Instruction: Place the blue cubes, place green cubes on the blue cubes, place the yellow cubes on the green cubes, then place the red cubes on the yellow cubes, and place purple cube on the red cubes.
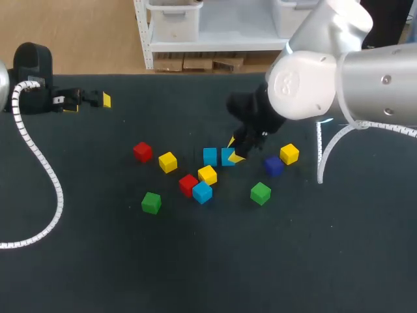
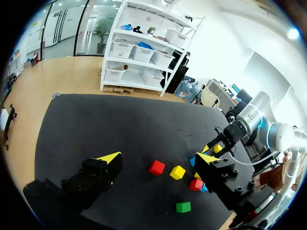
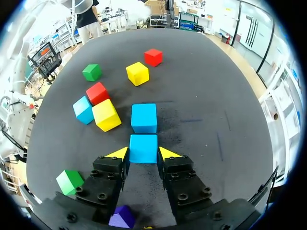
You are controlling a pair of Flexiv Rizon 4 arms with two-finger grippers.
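My right gripper is shut on a blue cube low at the table's middle. A second blue cube sits just to the left of it, with a small gap between them. A third, lighter blue cube lies beside a red cube and a yellow cube. Two green cubes, two more yellow cubes, another red cube and a purple cube lie scattered around. My left gripper hangs open at the far left, holding nothing.
The dark table has free room along its front and at the left. A white ribbed cable from my left arm lies curled over the left side.
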